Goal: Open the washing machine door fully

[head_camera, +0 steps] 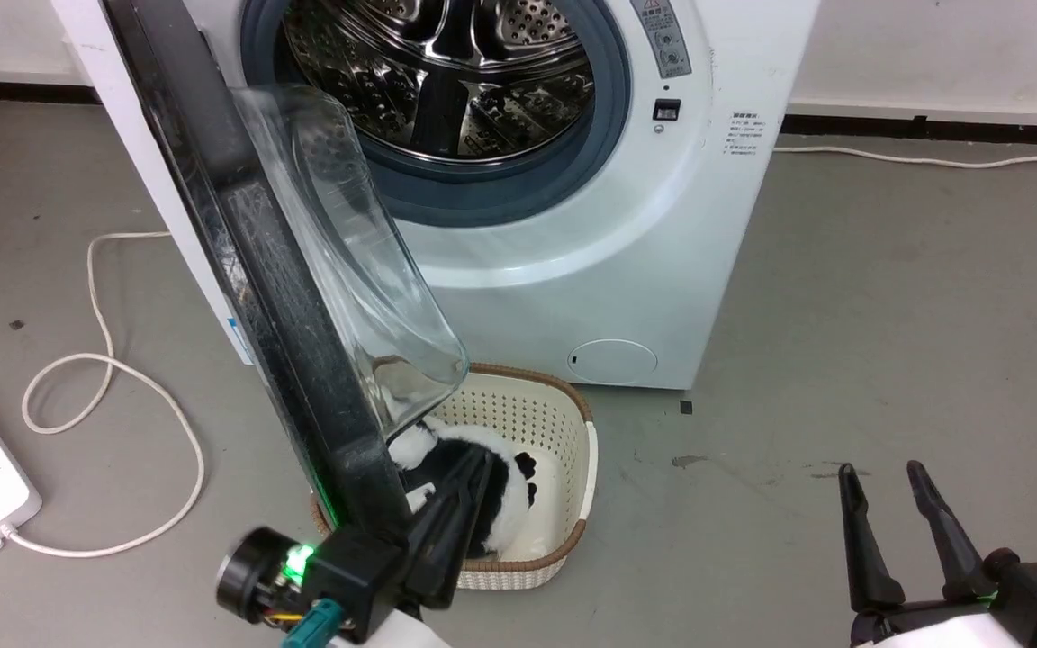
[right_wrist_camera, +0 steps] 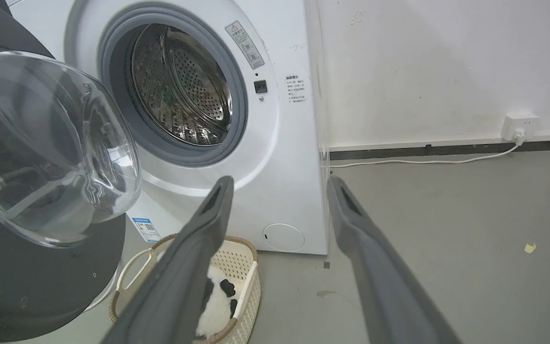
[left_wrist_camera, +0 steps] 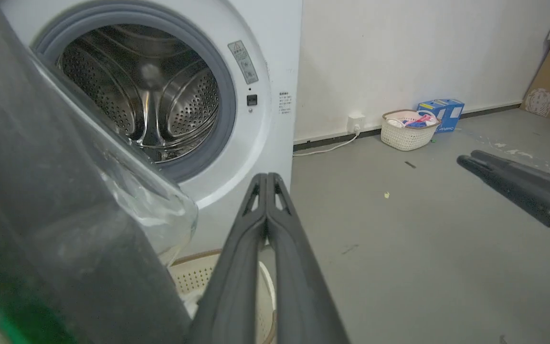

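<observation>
Jaws-wise: pinched together on nothing at the left gripper (head_camera: 481, 463), spread wide on nothing at the right gripper (head_camera: 883, 472), low and well apart from the white front-loading washing machine (head_camera: 572, 297). Finds the large round glossy black door with its bulging clear glass bowl (head_camera: 284, 297) standing out from its left hinge, roughly square to the machine front, so probably only partway to fully open. Sits just inside the door's lower free edge with the left fingers; cannot tell whether touching. Could skid off that slick rim if pushed at a slant, letting the door swing back. Could also dip into the cream perforated laundry basket with the brown rim (head_camera: 589, 450) directly below, snagging the black-and-white soft item (head_camera: 514, 513) inside. Worth avoiding any shove on the glass bowl itself.
</observation>
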